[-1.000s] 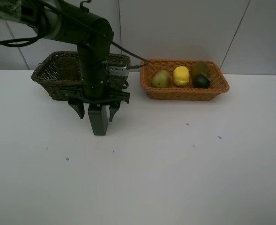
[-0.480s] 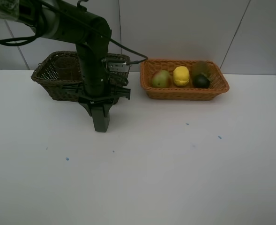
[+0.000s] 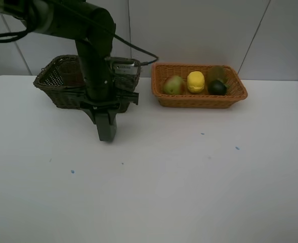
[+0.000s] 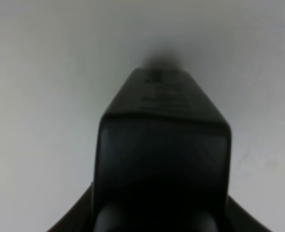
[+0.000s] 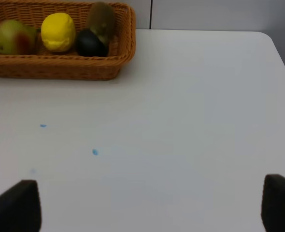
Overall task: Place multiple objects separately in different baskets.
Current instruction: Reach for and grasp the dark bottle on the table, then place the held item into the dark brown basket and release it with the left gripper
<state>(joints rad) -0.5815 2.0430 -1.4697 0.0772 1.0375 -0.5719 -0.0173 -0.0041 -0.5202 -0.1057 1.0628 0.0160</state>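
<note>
Closing my left gripper around the dark green rectangular bottle, I am now clamping it where a second ago my jaws were standing wide on either side of it. That grip means the pick is secured, and I judge the lift toward the deeper dark brown-green wicker basket is next. The bottle is standing upright on the white table, just in front of that basket, its long axis vertical and its top hidden in my jaws. My right gripper is hanging wide apart and empty, well away from the shallower orange-tan wicker basket, which is holding the fruit.
</note>
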